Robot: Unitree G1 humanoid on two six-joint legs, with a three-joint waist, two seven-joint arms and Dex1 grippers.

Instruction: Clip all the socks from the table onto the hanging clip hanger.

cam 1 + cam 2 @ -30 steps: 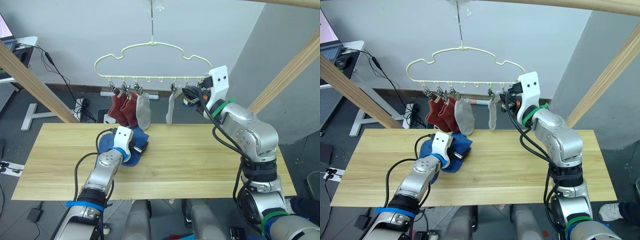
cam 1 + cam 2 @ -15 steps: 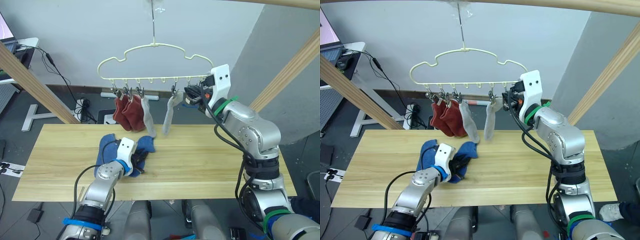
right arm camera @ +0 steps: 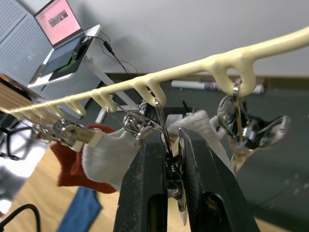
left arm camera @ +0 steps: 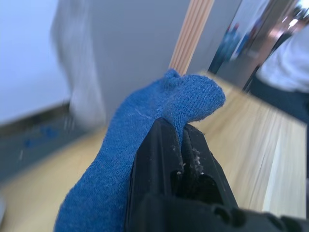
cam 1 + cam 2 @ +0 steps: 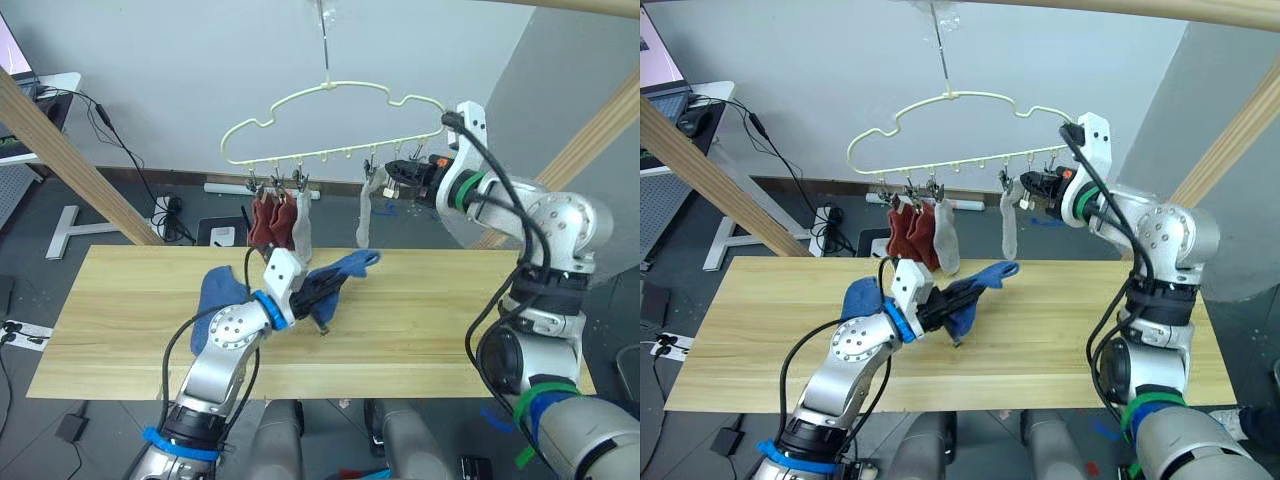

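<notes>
Pointing up-right toward hanger (image 5: 330,115): blue sock (image 5: 340,275)

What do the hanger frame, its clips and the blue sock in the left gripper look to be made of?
The clip hanger: pale yellow, smooth and matte, probably coated wire or plastic. The clips: bare shiny metal, with bright glints. The blue sock: soft knit fabric, with a visible looped weave, folding limply where the left gripper pinches it.
</notes>
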